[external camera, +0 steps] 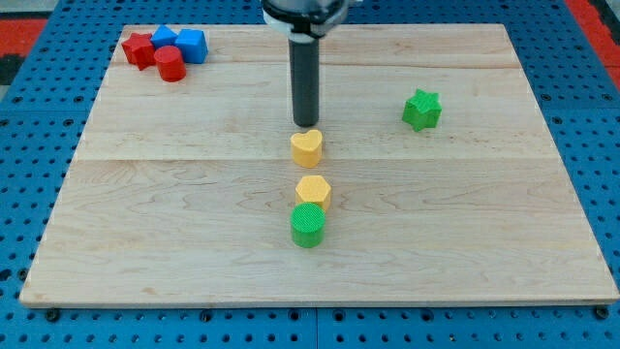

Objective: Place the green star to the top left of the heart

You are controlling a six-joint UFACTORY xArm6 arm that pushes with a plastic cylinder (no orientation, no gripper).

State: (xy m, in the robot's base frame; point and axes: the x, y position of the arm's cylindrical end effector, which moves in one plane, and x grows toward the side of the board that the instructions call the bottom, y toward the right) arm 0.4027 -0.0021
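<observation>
One rod and no pincer on my arm: my tip (306, 125) sits just above the yellow heart (307, 147). I see the green star (421, 110) well apart, toward the view's right on the surface (174, 213).

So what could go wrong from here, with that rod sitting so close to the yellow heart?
1. My tip sits just above the yellow heart, at its top edge. A small slip could nudge the heart and shift the target spot.
2. The green star lies far off to the view's right, so a long push could let it slide off the tip's line.
3. A pushed heart might bump the yellow hexagon below it.
</observation>
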